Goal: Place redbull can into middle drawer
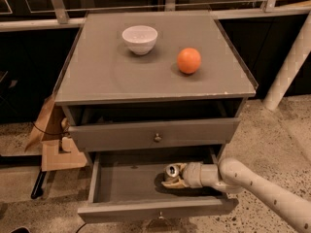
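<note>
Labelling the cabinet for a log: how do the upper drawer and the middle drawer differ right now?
The middle drawer is pulled out much farther than the upper drawer. The middle drawer's floor shows, with the redbull can and the claw inside at its right; the upper drawer's inside is dark. Both are grey with a small round knob.

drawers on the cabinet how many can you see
2: the upper drawer slightly open, the lower drawer pulled out, with the gripper inside holding the can. More may be hidden below.
</note>
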